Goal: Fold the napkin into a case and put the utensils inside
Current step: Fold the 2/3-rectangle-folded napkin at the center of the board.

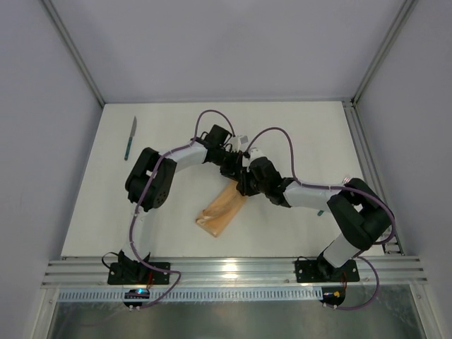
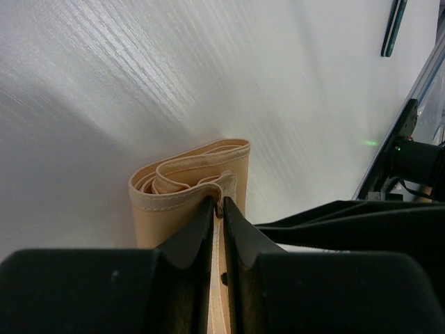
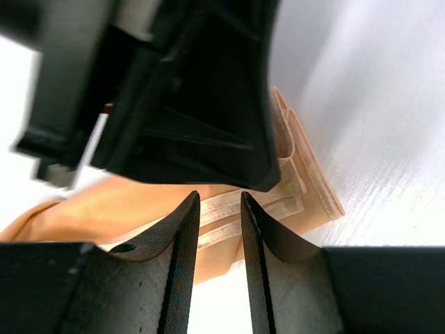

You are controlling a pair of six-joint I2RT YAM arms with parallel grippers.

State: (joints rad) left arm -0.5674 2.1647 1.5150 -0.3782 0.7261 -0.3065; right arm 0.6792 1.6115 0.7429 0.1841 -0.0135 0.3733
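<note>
The peach-orange napkin [image 1: 220,210] lies folded into a narrow oblong near the table's middle, its far end under both grippers. In the left wrist view its layered end [image 2: 188,174] curls open, and my left gripper [image 2: 218,202] is shut on one hemmed edge. My left gripper [image 1: 232,169] sits just beyond my right gripper [image 1: 245,187]. My right gripper [image 3: 220,198] stands open above the napkin's stacked hems [image 3: 306,174], with the left gripper's black body [image 3: 188,90] close in front. A teal-handled knife [image 1: 131,138] lies far left; another teal handle shows at the upper right [image 2: 393,28] of the left wrist view.
An aluminium rail [image 1: 233,272] runs along the near edge, where both arm bases are bolted. White walls and metal posts [image 1: 74,53] enclose the table. The right arm's black link [image 2: 361,223] crosses beside my left fingers.
</note>
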